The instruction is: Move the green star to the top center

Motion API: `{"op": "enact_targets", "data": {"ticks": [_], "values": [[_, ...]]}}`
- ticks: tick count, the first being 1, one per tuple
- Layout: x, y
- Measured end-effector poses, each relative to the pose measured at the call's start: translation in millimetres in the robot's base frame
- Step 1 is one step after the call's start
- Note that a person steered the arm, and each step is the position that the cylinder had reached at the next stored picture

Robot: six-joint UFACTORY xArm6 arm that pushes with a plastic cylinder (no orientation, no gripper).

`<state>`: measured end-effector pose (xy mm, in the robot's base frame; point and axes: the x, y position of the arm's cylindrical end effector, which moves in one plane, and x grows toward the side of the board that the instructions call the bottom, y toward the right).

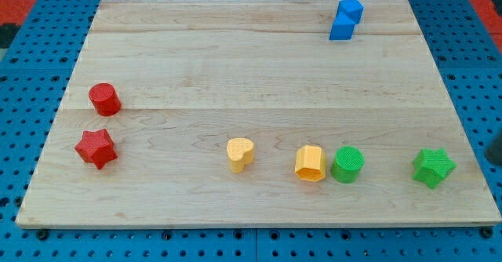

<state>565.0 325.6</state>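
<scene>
The green star (433,168) lies near the board's right edge, low in the view. A dark shape at the view's right edge looks like my rod, cut off by the frame. Its lower end, my tip (493,161), is just right of the green star, past the board's edge, with a small gap between them. The top center of the wooden board (251,27) is bare wood.
A green cylinder (347,165) and a yellow hexagon (310,164) stand close together left of the star. A yellow heart (240,154) lies further left. A red cylinder (104,99) and a red star (96,148) are at the left. Two blue blocks (345,20) sit together at the top right.
</scene>
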Motion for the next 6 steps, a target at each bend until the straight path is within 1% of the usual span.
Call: {"op": "enact_targets", "data": {"ticks": [1,2,3,4,5,6], "values": [[16,-51],[-14,-129],[-55,-227],[-54,-209],[4,-199],[-12,-129]]}}
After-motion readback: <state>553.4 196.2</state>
